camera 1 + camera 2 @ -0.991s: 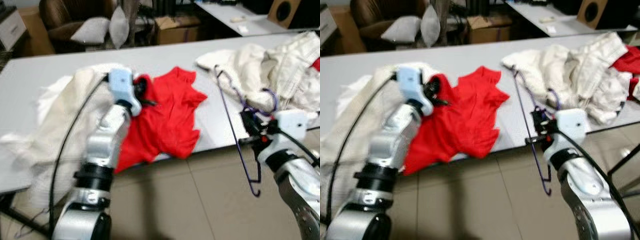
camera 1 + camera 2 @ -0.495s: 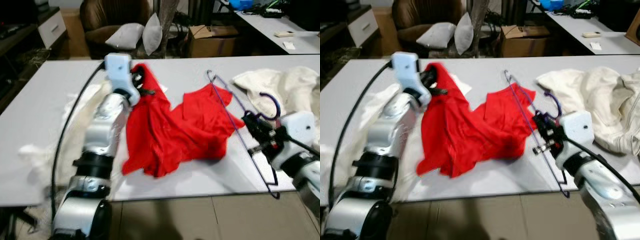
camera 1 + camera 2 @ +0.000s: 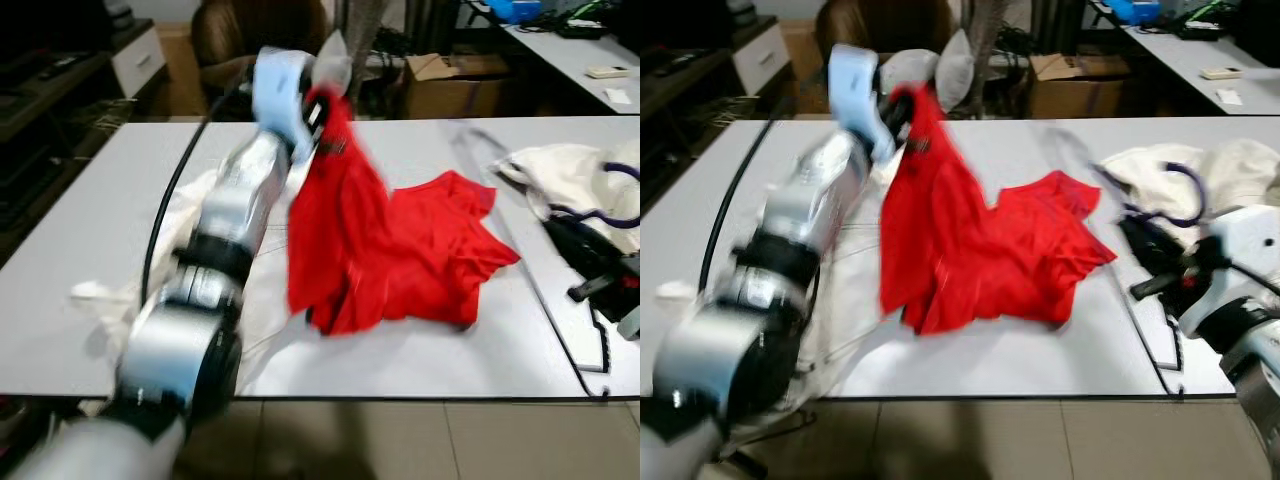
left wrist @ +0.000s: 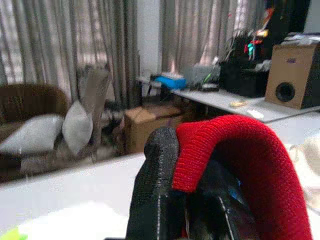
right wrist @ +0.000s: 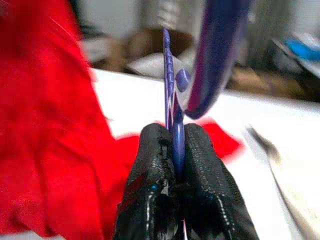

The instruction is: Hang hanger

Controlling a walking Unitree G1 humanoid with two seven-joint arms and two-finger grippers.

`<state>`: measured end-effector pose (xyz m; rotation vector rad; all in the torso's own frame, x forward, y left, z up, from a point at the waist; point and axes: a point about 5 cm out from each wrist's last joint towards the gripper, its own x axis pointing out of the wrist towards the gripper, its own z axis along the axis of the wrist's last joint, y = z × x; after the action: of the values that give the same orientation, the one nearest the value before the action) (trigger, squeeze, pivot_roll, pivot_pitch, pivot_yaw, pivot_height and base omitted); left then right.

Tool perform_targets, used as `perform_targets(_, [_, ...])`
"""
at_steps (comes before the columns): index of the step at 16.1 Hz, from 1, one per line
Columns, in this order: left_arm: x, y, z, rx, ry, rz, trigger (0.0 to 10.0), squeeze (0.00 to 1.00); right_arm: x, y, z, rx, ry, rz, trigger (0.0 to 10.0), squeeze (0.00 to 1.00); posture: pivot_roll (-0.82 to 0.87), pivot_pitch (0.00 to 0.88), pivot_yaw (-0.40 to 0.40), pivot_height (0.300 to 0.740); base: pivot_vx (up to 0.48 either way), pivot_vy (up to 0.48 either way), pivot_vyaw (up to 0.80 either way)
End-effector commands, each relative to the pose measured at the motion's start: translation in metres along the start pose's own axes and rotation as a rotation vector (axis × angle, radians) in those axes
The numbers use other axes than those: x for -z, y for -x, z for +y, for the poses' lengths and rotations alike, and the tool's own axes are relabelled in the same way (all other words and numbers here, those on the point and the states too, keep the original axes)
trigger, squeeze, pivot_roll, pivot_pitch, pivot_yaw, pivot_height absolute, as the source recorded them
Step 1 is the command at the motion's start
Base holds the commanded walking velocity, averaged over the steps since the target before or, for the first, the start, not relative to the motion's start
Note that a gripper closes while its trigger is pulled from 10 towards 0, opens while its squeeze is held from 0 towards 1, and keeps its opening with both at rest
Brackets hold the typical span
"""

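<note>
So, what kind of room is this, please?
Probably a lived-in workroom or office: long white tables bearing clothes, a cardboard box on the floor, a speaker on a desk, and an armchair with cushions by curtains.

Indoor workroom, evenly lit. Long grey-white table (image 3: 90, 200) in the foreground, standing on a beige tiled floor (image 3: 400, 440). Beyond its far edge: brown armchair (image 3: 215, 30) with grey cushions (image 4: 35, 135), open cardboard box (image 3: 1075, 75) on the floor beside it. Second pale table (image 4: 220, 100) further back, carrying a blue item (image 4: 167, 80), dark clutter and a wooden speaker box (image 4: 292, 75). White drawer unit (image 3: 140, 60) and dark low shelving (image 3: 40, 100) along the left side. Full-length grey curtains (image 4: 60, 45) across the rear wall, daylight showing through; strip of white wall (image 4: 147, 35) between them.
</note>
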<state>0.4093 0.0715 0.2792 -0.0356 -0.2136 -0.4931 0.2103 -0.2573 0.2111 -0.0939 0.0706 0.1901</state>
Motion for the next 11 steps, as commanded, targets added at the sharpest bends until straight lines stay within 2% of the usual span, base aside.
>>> perform_targets(1, [-0.022,-0.006,0.005,-0.011,-0.041,-0.061,0.0,0.0,0.008,-0.002,-0.006,0.086,-0.076,0.04,10.0,0.0,-0.14,0.0,0.089,0.74,0.0,0.0,0.0])
perform_targets(2, [-0.052,-0.011,0.011,-0.055,-0.091,-0.156,0.0,0.0,0.021,-0.006,-0.011,0.19,-0.155,0.097,10.0,0.0,-0.14,0.0,0.093,0.74,0.0,0.0,0.0])
perform_targets(3, [-0.068,-0.011,0.015,-0.073,-0.085,-0.219,0.0,0.0,0.028,-0.007,-0.012,0.231,-0.194,0.133,10.0,0.0,-0.14,0.0,0.093,0.74,0.0,0.0,0.0])
perform_targets(4, [-0.104,-0.007,0.022,-0.081,-0.081,-0.372,0.0,0.0,0.046,-0.016,-0.009,0.279,-0.268,0.207,10.0,0.0,-0.14,0.0,0.1,0.74,0.0,0.0,0.0])
perform_targets(5, [-0.107,-0.005,0.023,-0.058,-0.089,-0.4,0.0,0.0,0.054,-0.026,-0.004,0.27,-0.288,0.234,10.0,0.0,-0.14,0.0,0.099,0.74,0.0,0.0,0.0])
perform_targets(7, [-0.098,-0.002,0.02,0.003,-0.127,-0.394,0.0,0.0,0.059,-0.053,0.007,0.186,-0.329,0.247,10.0,0.0,-0.13,0.0,0.086,0.74,0.0,0.0,0.0])
perform_targets(9, [-0.081,0.0,0.015,0.076,-0.162,-0.381,0.0,0.0,0.049,-0.096,0.022,0.042,-0.368,0.2,10.0,0.0,-0.11,0.0,0.07,0.74,0.0,0.0,0.0])
perform_targets(10, [-0.077,0.002,0.014,0.1,-0.17,-0.382,0.0,0.0,0.043,-0.109,0.027,-0.009,-0.377,0.181,10.0,0.0,-0.11,0.0,0.064,0.74,0.0,0.0,0.0])
perform_targets(11, [-0.071,0.008,0.012,0.136,-0.184,-0.393,0.0,0.0,0.035,-0.133,0.038,-0.098,-0.427,0.166,10.0,0.0,-0.1,0.0,0.058,0.74,0.0,0.0,0.0])
